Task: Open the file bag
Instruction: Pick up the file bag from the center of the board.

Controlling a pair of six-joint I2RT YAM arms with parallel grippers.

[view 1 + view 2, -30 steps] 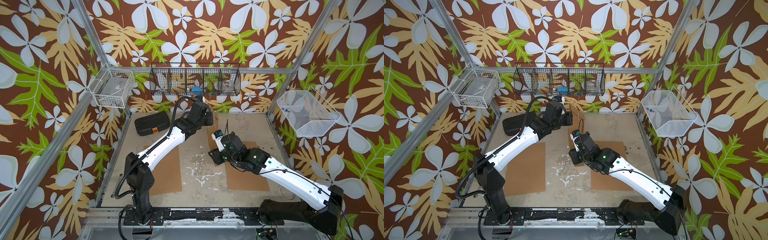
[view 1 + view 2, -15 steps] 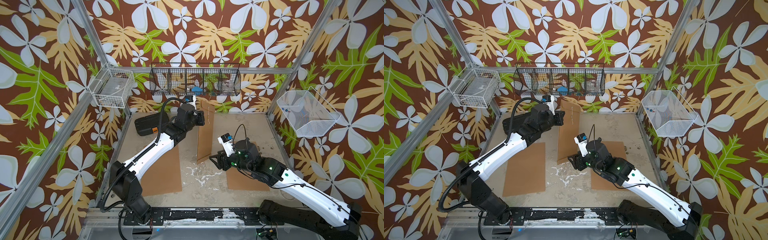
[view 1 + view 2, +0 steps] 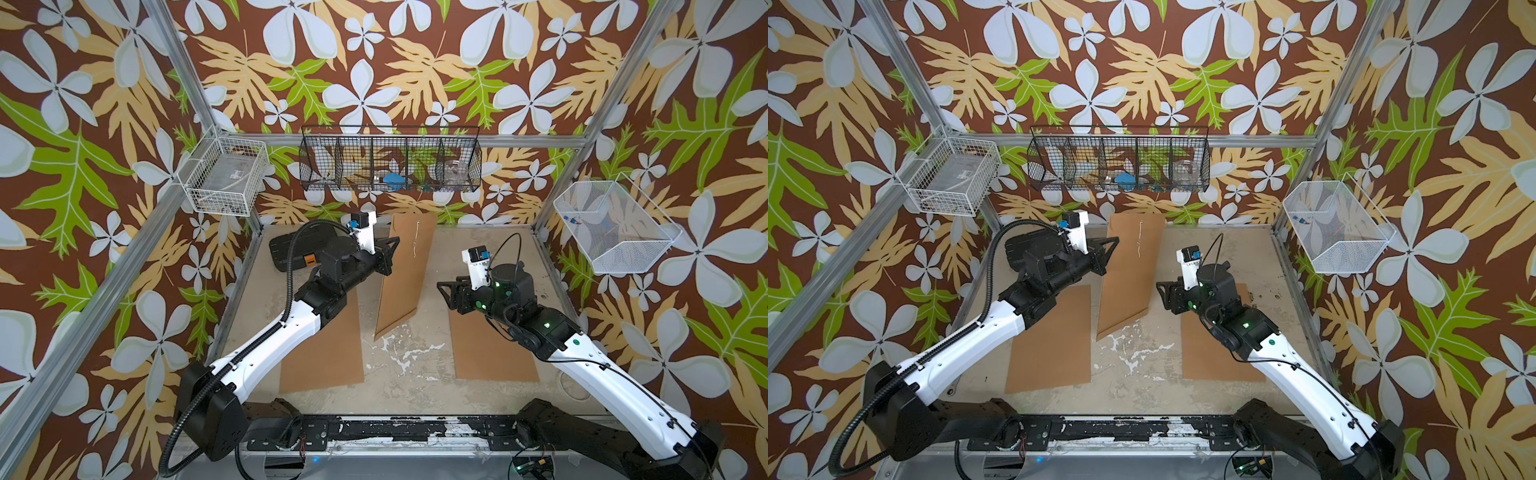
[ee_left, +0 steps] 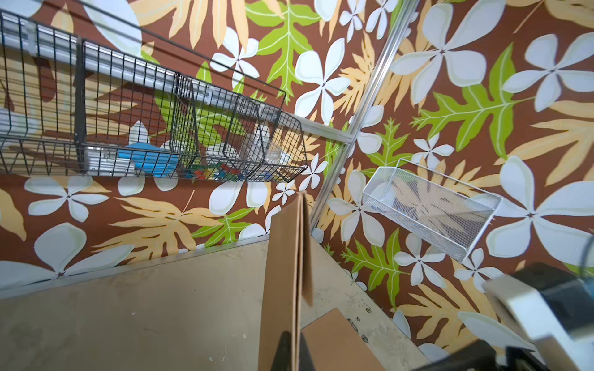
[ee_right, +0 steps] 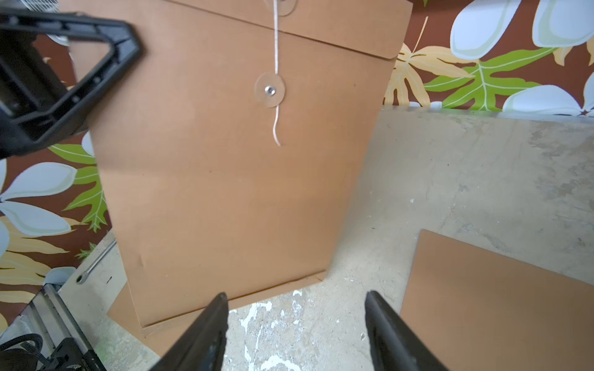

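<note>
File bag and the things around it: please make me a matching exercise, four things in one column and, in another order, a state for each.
Things:
1. file bag
2. left tool
3. right tool
4. string

States:
a. open, holds nothing
b. hangs loose past the button
c. upright, flap down
d. shut on the bag's edge

Pairs: 1-c, 2-d, 3-a, 4-b
</note>
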